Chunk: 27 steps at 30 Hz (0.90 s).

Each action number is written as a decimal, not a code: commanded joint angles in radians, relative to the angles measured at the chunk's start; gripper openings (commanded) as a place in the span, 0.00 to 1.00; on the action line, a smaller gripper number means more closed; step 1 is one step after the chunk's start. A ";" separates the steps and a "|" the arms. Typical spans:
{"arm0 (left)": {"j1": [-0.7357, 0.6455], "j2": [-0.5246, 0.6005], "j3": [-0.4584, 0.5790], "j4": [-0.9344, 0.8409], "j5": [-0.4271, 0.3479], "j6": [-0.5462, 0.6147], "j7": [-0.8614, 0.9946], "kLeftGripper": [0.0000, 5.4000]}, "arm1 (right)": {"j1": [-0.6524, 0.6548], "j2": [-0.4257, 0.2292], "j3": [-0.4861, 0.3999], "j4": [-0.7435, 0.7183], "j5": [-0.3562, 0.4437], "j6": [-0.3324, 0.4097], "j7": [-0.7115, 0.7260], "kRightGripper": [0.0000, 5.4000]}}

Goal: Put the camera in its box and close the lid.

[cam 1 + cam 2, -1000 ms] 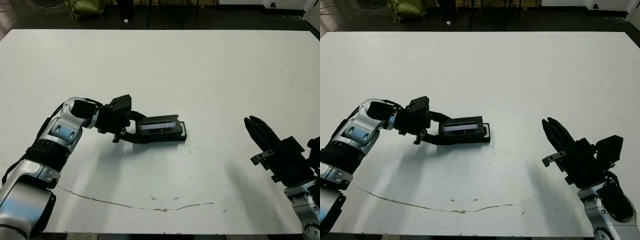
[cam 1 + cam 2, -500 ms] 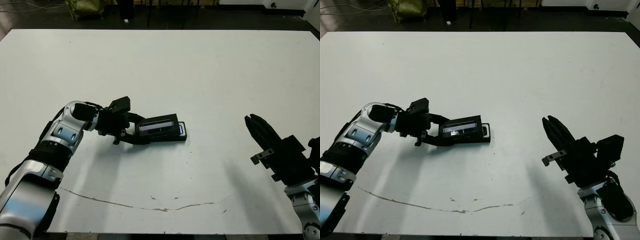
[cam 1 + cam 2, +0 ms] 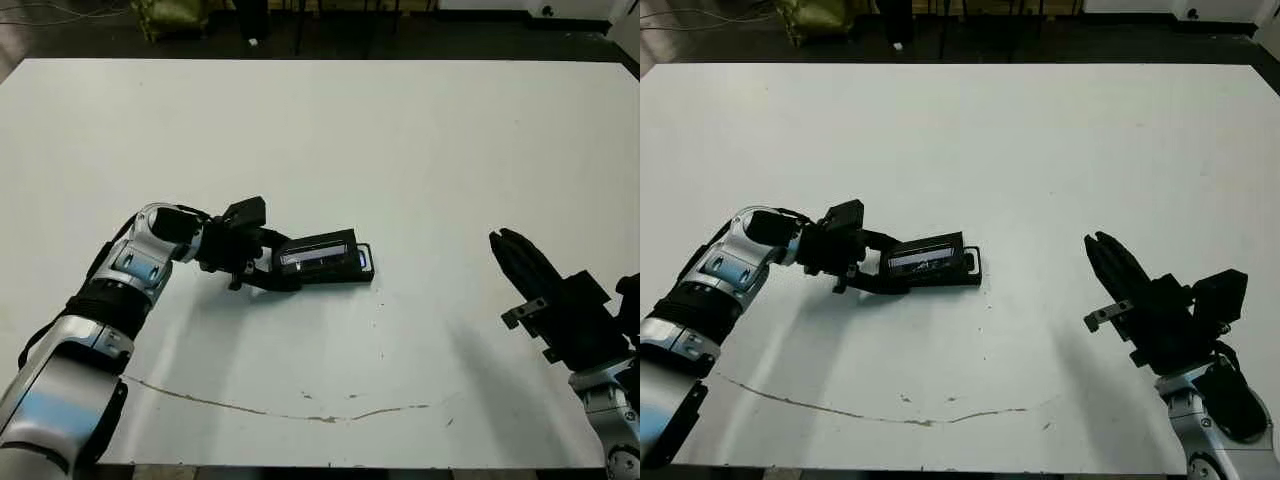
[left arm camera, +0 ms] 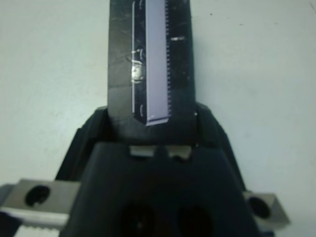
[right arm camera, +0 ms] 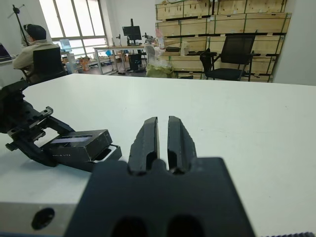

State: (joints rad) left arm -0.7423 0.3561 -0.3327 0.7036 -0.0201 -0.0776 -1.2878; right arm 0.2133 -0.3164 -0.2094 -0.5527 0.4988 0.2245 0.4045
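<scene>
My left gripper (image 3: 272, 263) is shut on the left end of the lid (image 3: 318, 250), a flat black cover with a glossy silvery strip (image 4: 157, 59). The lid lies tilted over the box (image 3: 345, 279), a shallow black tray on the table. At the box's uncovered right end a small bluish-white patch (image 3: 365, 260) shows. I cannot tell whether that patch belongs to the camera, which is otherwise hidden under the lid. Far to the right, my right gripper (image 3: 512, 252) hovers over the table, shut on nothing.
A thin brown crack line (image 3: 300, 412) runs across the white table (image 3: 400, 150) near its front edge. In the right wrist view, a person (image 5: 30, 47) sits at a desk beyond the table, with chairs and crates behind.
My left gripper has moved slightly down, and the lid has tipped lower over it. The pale patch at the box's right end has come into sight. The right arm has not moved.
</scene>
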 commanded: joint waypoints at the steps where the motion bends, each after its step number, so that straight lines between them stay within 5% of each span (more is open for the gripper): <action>1: -0.007 -0.012 0.004 0.040 0.028 0.007 0.044 0.43 | 0.011 -0.010 -0.003 0.008 0.005 0.013 0.004 0.00; 27: -0.098 -0.158 -0.033 0.205 0.121 -0.015 0.097 0.43 | 0.031 -0.027 -0.019 -0.044 0.019 0.089 -0.050 0.00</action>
State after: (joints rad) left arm -0.8369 0.2380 -0.3426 0.8796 0.0497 -0.1314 -1.2735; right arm 0.2303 -0.3361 -0.2224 -0.5962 0.5151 0.2896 0.3615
